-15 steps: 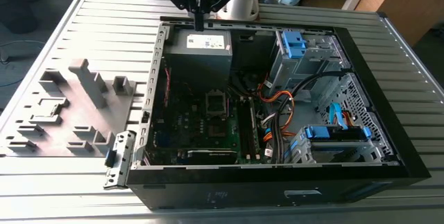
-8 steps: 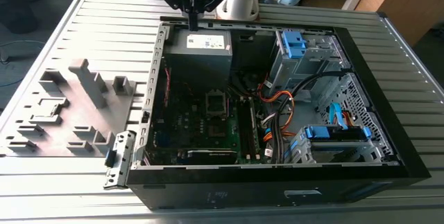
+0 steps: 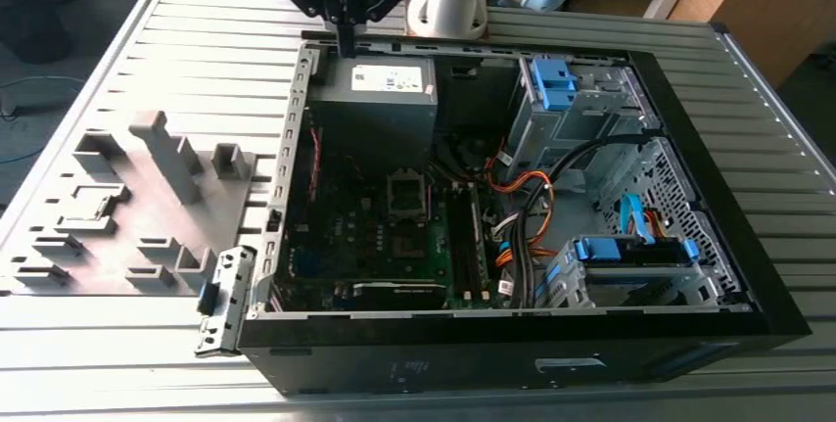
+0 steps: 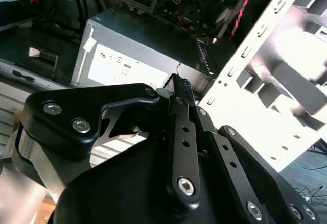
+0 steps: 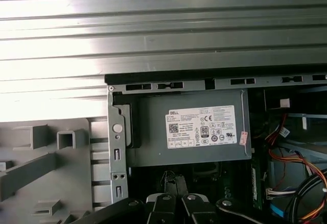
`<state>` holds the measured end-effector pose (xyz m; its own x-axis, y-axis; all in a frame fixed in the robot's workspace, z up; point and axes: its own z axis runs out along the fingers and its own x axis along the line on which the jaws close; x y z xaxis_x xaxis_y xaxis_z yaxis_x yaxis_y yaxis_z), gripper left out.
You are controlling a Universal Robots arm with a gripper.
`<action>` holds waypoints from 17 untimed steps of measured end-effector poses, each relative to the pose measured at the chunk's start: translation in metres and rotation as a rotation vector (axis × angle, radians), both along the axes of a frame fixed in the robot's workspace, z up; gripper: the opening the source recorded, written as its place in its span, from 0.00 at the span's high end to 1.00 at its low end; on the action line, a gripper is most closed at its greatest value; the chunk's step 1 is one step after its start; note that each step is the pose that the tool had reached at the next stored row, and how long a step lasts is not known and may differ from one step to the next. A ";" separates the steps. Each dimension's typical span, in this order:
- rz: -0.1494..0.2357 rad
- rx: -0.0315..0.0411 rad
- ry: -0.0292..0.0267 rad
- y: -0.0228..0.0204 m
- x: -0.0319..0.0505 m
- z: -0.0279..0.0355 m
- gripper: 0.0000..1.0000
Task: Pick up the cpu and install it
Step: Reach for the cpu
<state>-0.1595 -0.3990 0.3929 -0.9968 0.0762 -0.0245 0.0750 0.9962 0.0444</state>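
The gripper (image 3: 348, 48) hangs over the far rim of the open computer case (image 3: 496, 342), its tips pointing down just above the edge. In both wrist views the two black fingers (image 4: 177, 99) lie pressed flat together, a narrow closed pinch with nothing to be seen between them. Right under them, inside the case at its far wall, sits the grey power box (image 5: 189, 137) with its white label.

The chip (image 3: 94, 209), as far as I can make out, is the small flat square lying in a recess of the grey tray (image 3: 144, 246). The tray lies outside the case, to the exterior view's left of it, so the chip is well apart from the gripper. Near the middle of the case the socket (image 3: 405, 194) on the green board shows a dark centre inside its metal frame (no shiny top there that I can see). Orange and black cables (image 3: 523, 187) run through the case on the exterior view's right of the socket. Case and tray both rest on the ribbed metal table (image 3: 196, 50).
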 end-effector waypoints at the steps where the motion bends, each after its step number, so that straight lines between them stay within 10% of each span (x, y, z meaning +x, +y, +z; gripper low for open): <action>1: 0.000 0.0000 0.0000 0.0000 -0.0021 0.0000 0.89; 17: 0.000 0.0000 0.0000 0.0000 -0.0288 -0.0003 0.89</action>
